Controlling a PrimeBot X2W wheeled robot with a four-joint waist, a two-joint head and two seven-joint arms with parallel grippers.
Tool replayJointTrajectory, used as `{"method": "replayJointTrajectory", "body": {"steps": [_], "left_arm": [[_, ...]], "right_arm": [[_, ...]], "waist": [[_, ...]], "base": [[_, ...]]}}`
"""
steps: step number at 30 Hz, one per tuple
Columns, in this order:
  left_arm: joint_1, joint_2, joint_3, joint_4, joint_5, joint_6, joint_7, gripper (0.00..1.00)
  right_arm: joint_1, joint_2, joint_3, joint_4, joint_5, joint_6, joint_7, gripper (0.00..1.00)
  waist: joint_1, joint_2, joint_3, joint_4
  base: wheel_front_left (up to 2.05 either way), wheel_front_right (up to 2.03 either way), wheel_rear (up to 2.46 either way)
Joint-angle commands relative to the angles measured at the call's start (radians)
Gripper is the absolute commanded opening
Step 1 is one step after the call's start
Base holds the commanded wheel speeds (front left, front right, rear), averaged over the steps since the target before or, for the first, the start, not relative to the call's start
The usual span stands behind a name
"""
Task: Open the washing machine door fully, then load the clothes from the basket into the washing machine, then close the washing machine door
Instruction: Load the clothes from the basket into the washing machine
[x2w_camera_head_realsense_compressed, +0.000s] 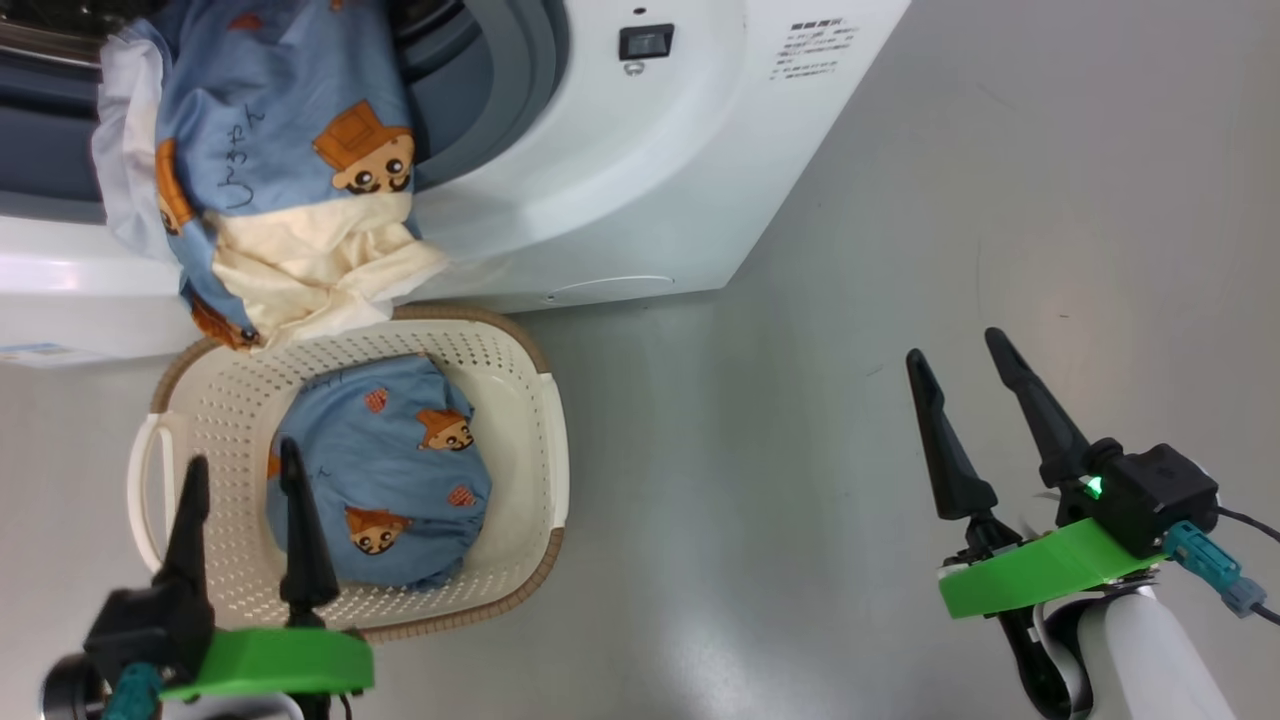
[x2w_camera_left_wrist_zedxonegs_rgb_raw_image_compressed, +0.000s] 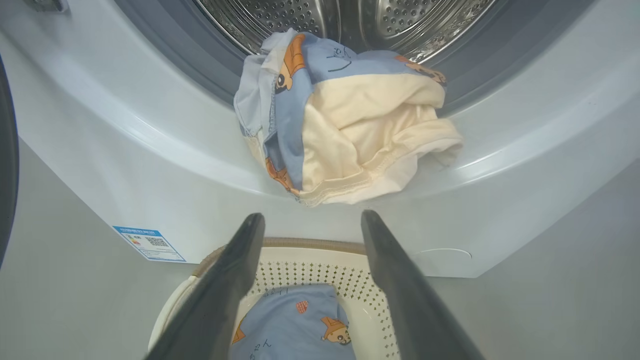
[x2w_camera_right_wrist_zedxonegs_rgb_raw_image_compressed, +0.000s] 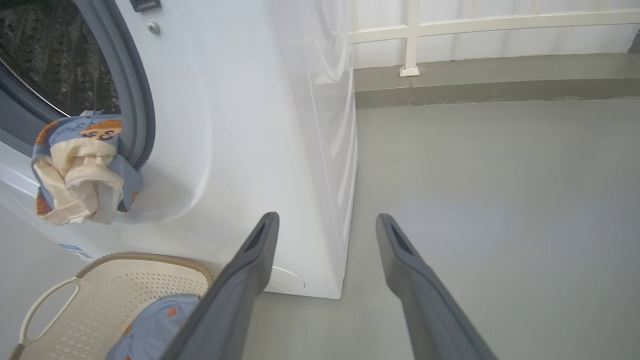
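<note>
**Far left.** What we take for the washing machine door (x2w_camera_left_wrist_zedxonegs_rgb_raw_image_compressed: 7, 150) is a dark curved edge in the left wrist view, standing clear of the opening. Too little of it shows for us to be sure.

**Left.** The left gripper (x2w_camera_head_realsense_compressed: 243, 455) hovers over the near left part of the basket (x2w_camera_head_realsense_compressed: 556, 440). Its two fingers are spread apart and nothing is between them. The basket stands on the grey floor (x2w_camera_head_realsense_compressed: 820, 420), close against the foot of the washing machine (x2w_camera_head_realsense_compressed: 650, 180). A bundled garment (x2w_camera_head_realsense_compressed: 385, 475), blue with orange figures, lies inside it.

**Centre.** A draped garment (x2w_camera_left_wrist_zedxonegs_rgb_raw_image_compressed: 345, 115) hangs out over the lower lip of the opening. Its blue printed part lies on the grey gasket (x2w_camera_left_wrist_zedxonegs_rgb_raw_image_compressed: 165, 55), at the mouth of the steel drum (x2w_camera_left_wrist_zedxonegs_rgb_raw_image_compressed: 350, 20). Its cream part falls down the white front panel above the basket's far rim. A blue label (x2w_camera_left_wrist_zedxonegs_rgb_raw_image_compressed: 149, 243) is stuck low on the panel, left of the basket.

**Right.** The right gripper (x2w_camera_head_realsense_compressed: 955, 347) is held over bare floor, well apart from the basket and to the right of the machine's near corner. Its fingers are likewise spread and empty.
</note>
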Motion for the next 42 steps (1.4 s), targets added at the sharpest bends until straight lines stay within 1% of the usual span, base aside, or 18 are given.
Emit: {"method": "replayJointTrajectory", "body": {"steps": [1,6,12,17,20,25,29,34,42], "left_arm": [[0.021,0.016,0.028,-0.031,-0.001,0.004,0.005,1.0],[0.063,0.016,0.013,-0.06,0.002,0.011,0.028,1.0],[0.088,0.026,0.005,-0.127,0.017,0.026,0.053,1.0],[0.092,0.033,0.0,-0.168,0.022,0.032,0.074,1.0],[0.09,0.042,-0.004,-0.174,0.026,0.03,0.088,1.0],[0.054,0.041,0.0,-0.178,0.012,0.031,0.096,1.0],[-0.013,0.043,0.009,-0.146,0.003,0.032,0.106,1.0],[-0.122,0.044,0.029,-0.061,-0.028,0.027,0.115,1.0],[-0.261,0.067,0.062,0.086,-0.055,0.026,0.128,1.0]], "right_arm": [[0.029,-0.002,0.015,-0.029,-0.012,0.002,-0.007,1.0],[0.048,0.0,-0.006,-0.041,-0.017,0.002,-0.007,1.0],[0.059,0.001,-0.02,-0.044,-0.017,0.002,-0.007,1.0],[0.058,0.004,-0.012,-0.04,-0.018,0.002,-0.007,1.0],[0.056,0.006,-0.005,-0.038,-0.015,0.002,-0.007,1.0],[0.052,0.008,0.0,-0.035,-0.012,0.002,-0.007,1.0],[0.042,0.011,0.011,-0.032,-0.007,0.002,-0.007,1.0],[0.031,0.017,0.023,-0.028,0.0,0.002,-0.007,1.0],[0.028,0.027,0.031,-0.02,0.008,0.002,-0.007,1.0]], "waist": [[0.0,0.0,-0.003,-0.002],[0.0,0.0,-0.007,-0.007],[0.0,0.0,-0.005,-0.008],[0.0,0.0,-0.007,-0.009],[0.0,0.0,-0.007,-0.014],[0.0,0.0,0.005,-0.024],[0.0,0.0,0.021,-0.038],[0.0,0.0,0.037,-0.062],[0.0,0.0,0.056,-0.1]], "base": [[0.0,0.0,0.0],[0.0,0.0,0.0],[0.0,0.0,0.0],[0.0,0.0,0.0],[0.0,0.0,0.0],[0.0,0.0,0.0],[0.0,0.0,0.0],[0.0,0.0,0.0],[0.0,0.0,0.0]]}}
